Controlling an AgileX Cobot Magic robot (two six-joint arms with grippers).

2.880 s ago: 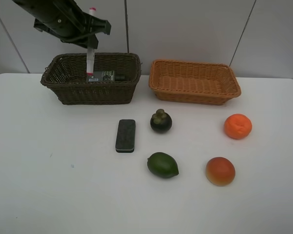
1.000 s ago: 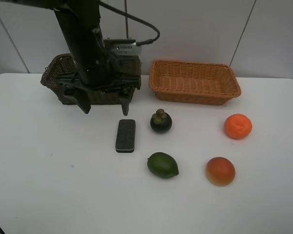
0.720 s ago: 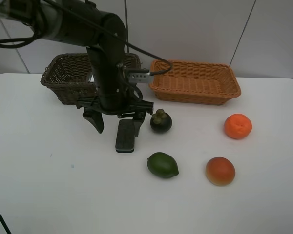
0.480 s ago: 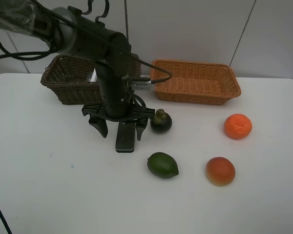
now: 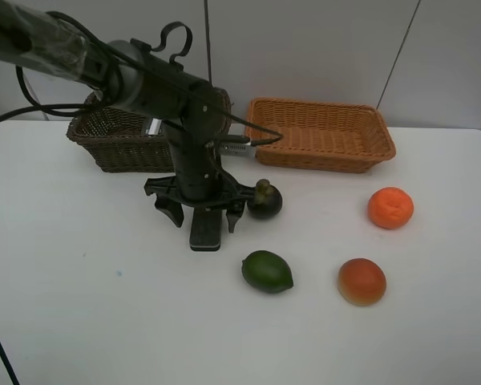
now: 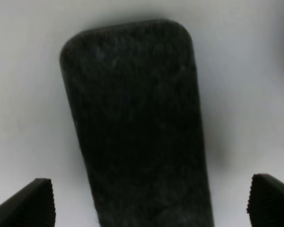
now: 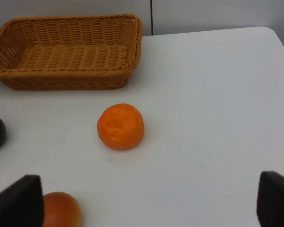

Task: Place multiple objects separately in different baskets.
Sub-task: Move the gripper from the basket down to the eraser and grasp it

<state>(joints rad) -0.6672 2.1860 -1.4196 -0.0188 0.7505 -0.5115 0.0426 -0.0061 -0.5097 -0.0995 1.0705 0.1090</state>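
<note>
Straddling rounded, perhaps felted eraser block [image 6: 132,109], ridged left claw [image 5: 204,220] agape

So the eraser block [image 6: 137,123] between the ridged black fingers [image 6: 31,205] was matte black, surface [image 5: 80,305] plain white. The mangosteen [image 5: 264,200] beside them looked purple-black. Both woven: dark brown basket [image 5: 116,148], orange-tan basket [image 5: 321,156].

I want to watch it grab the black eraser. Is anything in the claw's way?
Nothing visible. The left gripper hangs open over the black eraser block, one finger on each side. The mangosteen sits close beside it, outside the gap.
</note>
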